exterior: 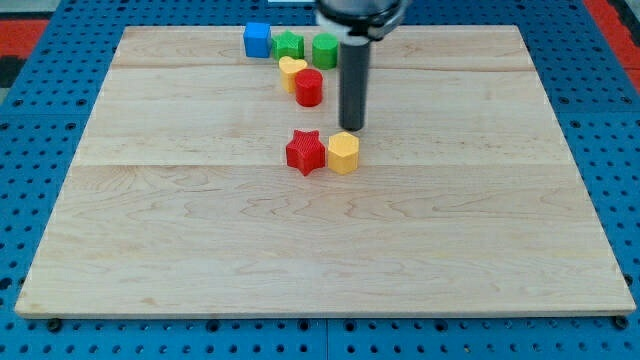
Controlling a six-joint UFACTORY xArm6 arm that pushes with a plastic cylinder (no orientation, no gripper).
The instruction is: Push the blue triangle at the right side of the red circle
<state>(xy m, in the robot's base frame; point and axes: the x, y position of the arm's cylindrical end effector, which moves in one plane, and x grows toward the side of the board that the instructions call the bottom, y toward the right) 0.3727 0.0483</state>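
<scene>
The red circle [309,87] stands in the upper middle of the wooden board [180,230], touching a yellow heart [290,69] at its upper left. The only blue block [258,39] is near the view's top, left of the red circle; it looks squarish, and I cannot make out a triangle shape. My tip [352,129] is on the board to the lower right of the red circle, just above a yellow hexagon [343,153]. The tip is far from the blue block.
A green star [289,45] and another green block [325,49] sit in a row to the right of the blue block. A red star [305,152] touches the yellow hexagon's left side. The rod partly hides the area right of the green block.
</scene>
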